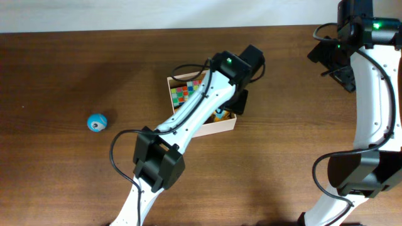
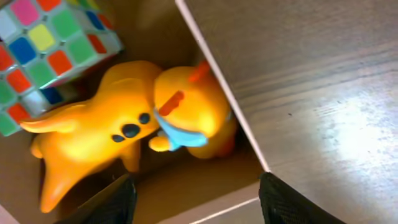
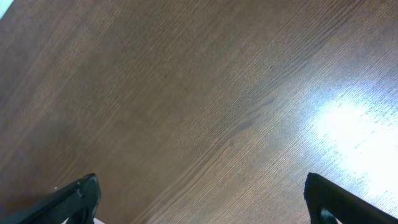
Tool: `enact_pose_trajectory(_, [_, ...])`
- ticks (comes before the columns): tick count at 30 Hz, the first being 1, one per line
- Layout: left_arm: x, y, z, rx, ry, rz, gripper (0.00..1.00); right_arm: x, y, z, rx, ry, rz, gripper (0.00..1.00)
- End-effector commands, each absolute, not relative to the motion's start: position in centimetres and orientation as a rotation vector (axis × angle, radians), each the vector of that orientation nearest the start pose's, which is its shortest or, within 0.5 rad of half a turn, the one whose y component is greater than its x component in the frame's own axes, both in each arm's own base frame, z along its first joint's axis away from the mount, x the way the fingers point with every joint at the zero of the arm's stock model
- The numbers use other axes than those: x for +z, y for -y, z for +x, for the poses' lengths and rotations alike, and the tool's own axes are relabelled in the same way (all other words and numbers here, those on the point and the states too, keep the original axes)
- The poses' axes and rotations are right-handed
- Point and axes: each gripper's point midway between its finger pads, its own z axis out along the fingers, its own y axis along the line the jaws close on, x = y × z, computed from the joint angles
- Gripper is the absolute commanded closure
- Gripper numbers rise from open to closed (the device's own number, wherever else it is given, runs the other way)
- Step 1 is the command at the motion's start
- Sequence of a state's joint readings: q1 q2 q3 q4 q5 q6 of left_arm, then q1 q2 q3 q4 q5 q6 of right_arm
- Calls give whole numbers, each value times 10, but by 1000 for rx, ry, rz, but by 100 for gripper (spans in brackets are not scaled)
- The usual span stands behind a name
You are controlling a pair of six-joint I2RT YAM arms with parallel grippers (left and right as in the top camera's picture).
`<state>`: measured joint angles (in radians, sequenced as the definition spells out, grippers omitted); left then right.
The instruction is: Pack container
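L tool [image 2: 196,202] open over container [image 1: 217,128] | orange toy [image 2: 93,137] + cube [image 2: 43,50] inside

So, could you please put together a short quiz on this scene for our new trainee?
1. True or false: the blue ball lies inside the container.
2. Which lies beside the puzzle cube in the container? A) orange toy B) spoon C) cup
3. What is beneath the right pincer?
Key: 1 false; 2 A; 3 only the table.
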<state>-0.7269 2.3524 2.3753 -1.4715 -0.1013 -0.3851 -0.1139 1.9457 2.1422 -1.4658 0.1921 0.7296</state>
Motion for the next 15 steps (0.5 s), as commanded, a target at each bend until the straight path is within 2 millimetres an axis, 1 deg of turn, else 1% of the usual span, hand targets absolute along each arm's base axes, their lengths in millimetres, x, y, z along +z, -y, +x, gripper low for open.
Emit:
enact_pose_trajectory(1, [143,301,374,22,-2899,471,35,240,82,410,-122,-2511,1187,1])
enact_pose_trajectory(6, [144,296,378,62,-2885,463,35,240,82,411,-122,-2510,1187,1])
enact_pose_trajectory(9, [141,295,377,76,-2891,466,35,240,82,410,-122,-2511,1187,1])
enact_pose_trajectory(15, [122,290,372,118,-2928,478,35,240,83,410,-122,-2511,1187,1])
